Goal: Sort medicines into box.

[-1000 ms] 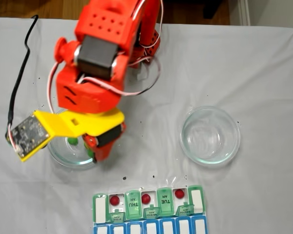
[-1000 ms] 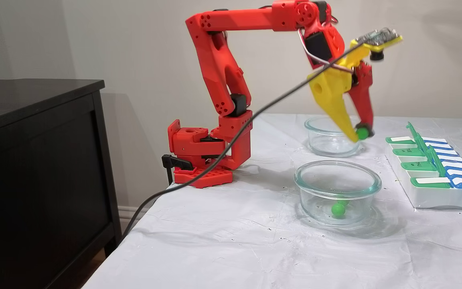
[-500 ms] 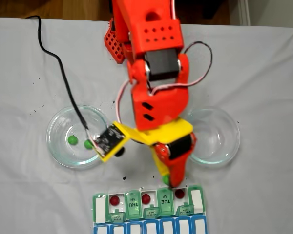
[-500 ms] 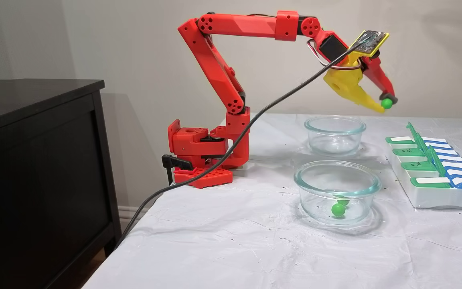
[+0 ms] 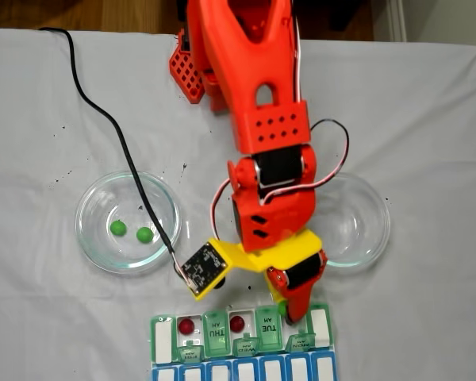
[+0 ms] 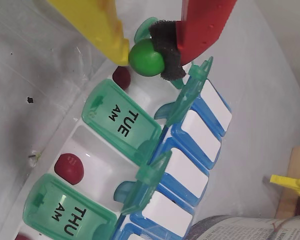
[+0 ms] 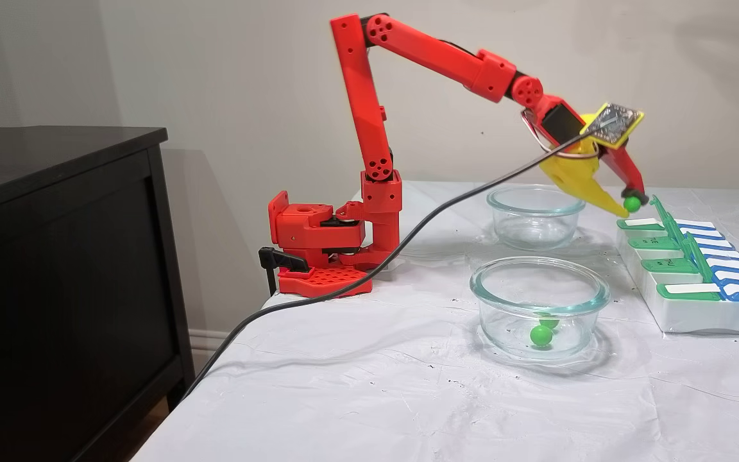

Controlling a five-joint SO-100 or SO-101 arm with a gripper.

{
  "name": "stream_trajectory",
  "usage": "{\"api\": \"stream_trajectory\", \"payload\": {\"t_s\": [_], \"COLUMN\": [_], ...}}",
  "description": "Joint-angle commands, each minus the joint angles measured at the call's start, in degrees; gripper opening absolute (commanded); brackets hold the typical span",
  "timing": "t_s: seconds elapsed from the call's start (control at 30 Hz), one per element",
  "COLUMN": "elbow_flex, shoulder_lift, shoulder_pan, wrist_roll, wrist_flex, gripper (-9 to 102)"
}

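My gripper (image 6: 146,56) is shut on a green pill (image 6: 146,57), pinched between the yellow finger (image 6: 97,25) and the red finger's black pad. It hangs just above the box (image 6: 122,122), over an open compartment beside the TUE AM lid. In that compartment lies a dark red pill (image 6: 121,76), and another red pill (image 6: 69,168) lies between the TUE and THU lids. In a fixed view the gripper (image 5: 284,305) is at the box's (image 5: 324,327) upper edge. Two red pills (image 5: 187,325) (image 5: 237,324) show there. In the side fixed view the gripper (image 7: 629,205) holds the pill (image 7: 631,204) at the box's (image 7: 696,317) far end.
A glass bowl (image 5: 87,238) at left holds two green pills (image 5: 118,228) (image 5: 144,234); seen from the side it is the near bowl (image 7: 539,282). A second glass bowl (image 5: 373,230) stands right of the arm. A black cable (image 5: 119,143) trails across the table. A dark cabinet (image 7: 55,256) stands beside the table.
The arm swung from the bowl with green pills across to the box, carrying the green pill. It then stretched out and lowered the pill to just above the compartments.
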Motion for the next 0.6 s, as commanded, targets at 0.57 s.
{"api": "stream_trajectory", "payload": {"t_s": [0.57], "elbow_flex": [-7.6], "shoulder_lift": [-5.4], "shoulder_pan": [-2.8], "wrist_roll": [-2.3], "wrist_flex": [-9.3], "gripper": [0]}}
